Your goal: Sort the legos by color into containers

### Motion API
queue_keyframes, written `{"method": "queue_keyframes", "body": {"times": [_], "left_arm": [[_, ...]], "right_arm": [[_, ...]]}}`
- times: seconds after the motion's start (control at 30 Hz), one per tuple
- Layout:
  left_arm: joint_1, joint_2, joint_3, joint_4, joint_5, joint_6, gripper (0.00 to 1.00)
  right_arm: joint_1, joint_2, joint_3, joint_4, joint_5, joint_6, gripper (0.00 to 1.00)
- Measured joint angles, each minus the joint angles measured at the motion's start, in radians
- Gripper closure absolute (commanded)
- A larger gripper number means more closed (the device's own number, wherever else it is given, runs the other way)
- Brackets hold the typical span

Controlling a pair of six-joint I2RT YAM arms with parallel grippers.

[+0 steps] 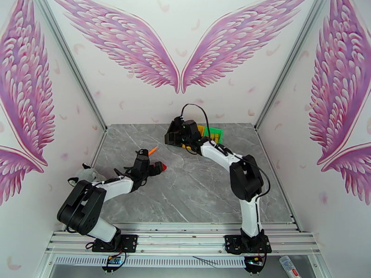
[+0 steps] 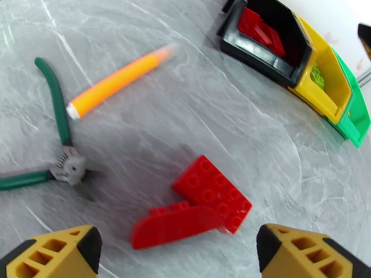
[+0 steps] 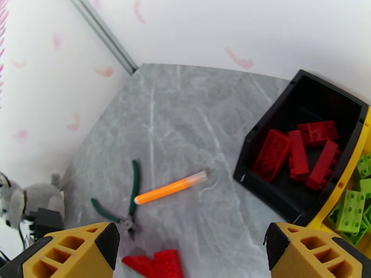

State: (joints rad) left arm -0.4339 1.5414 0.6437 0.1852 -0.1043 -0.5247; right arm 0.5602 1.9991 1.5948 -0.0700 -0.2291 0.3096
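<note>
Two red legos (image 2: 211, 191) lie touching on the grey table, a studded brick and a curved piece (image 2: 176, 225). My left gripper (image 2: 178, 244) hangs just short of them, open, its yellow fingers (image 2: 60, 253) to either side. From above, the red legos (image 1: 161, 167) sit at the left gripper's (image 1: 155, 168) tip. My right gripper (image 3: 192, 242) is open and holds nothing, hovering beside the black container (image 3: 252, 149), which holds several red legos (image 3: 297, 151). Light green legos (image 3: 352, 209) lie in the yellow container (image 2: 324, 96). Beyond it is the green container (image 2: 355, 121).
An orange marker (image 2: 120, 79) and green-handled pliers (image 2: 55, 135) lie on the table left of the red legos. A grey plush toy (image 3: 28, 200) sits at the table's left edge. The three containers (image 1: 199, 131) stand in a row at the back near the wall.
</note>
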Motion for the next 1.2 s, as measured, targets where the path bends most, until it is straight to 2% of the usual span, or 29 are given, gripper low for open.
{"method": "queue_keyframes", "body": {"times": [0.37,0.57,0.87,1.2], "left_arm": [[-0.071,-0.042,-0.07,-0.077,-0.078,-0.029,0.13],[-0.08,0.042,-0.039,-0.082,-0.103,-0.028,0.14],[-0.083,0.15,0.077,-0.106,-0.147,-0.023,0.16],[-0.076,0.28,0.238,-0.148,-0.174,-0.002,0.28]], "right_arm": [[0.012,-0.214,-0.373,0.105,0.017,0.011,0.1],[0.012,-0.314,-0.507,0.157,0.019,0.03,0.09],[0.012,-0.361,-0.563,0.188,0.043,0.031,0.09],[0.012,-0.361,-0.566,0.196,0.047,0.031,0.09]]}}
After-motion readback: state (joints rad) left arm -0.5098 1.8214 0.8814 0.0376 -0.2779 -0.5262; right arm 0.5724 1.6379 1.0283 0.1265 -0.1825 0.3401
